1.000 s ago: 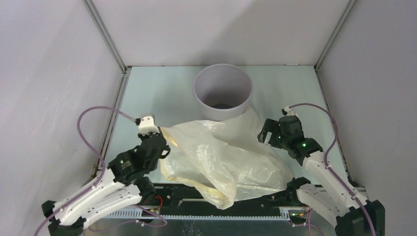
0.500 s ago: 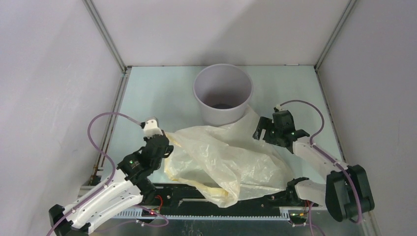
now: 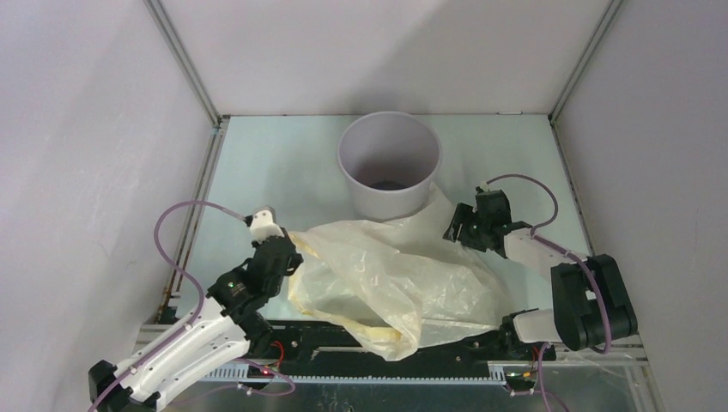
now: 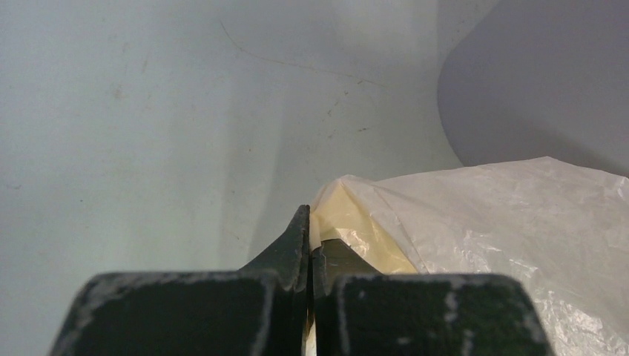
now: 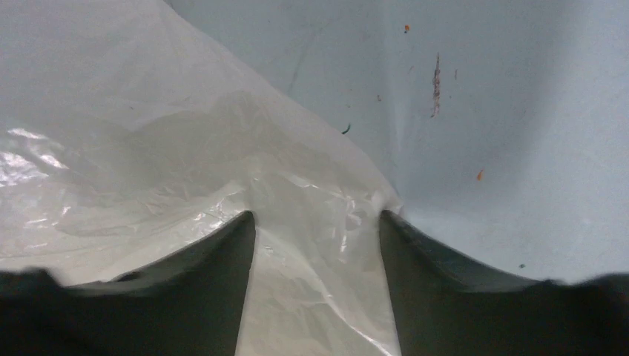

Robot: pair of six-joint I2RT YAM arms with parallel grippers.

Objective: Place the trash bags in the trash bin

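Note:
The pale yellow-cream trash bag [image 3: 395, 279] lies crumpled in front of the grey trash bin [image 3: 389, 163], its far corner leaning on the bin's wall. My left gripper [image 3: 292, 249] is shut on the bag's left corner; in the left wrist view [image 4: 310, 237] the yellow edge band [image 4: 348, 222] is pinched between the closed jaws. My right gripper [image 3: 455, 230] is open at the bag's right edge. In the right wrist view [image 5: 317, 222] its fingers [image 5: 222, 252] straddle a fold of the bag [image 5: 148, 148] lying on the floor.
The bin [image 4: 541, 81] stands at the back middle of the pale green floor [image 3: 275, 172]. Grey walls close in the left, right and back. A black rail [image 3: 446, 343] runs along the near edge under the bag's lower end.
My right arm has folded down and its gripper has dropped low onto the bag's right edge. My left gripper has shifted slightly nearer, still holding the bag's corner.

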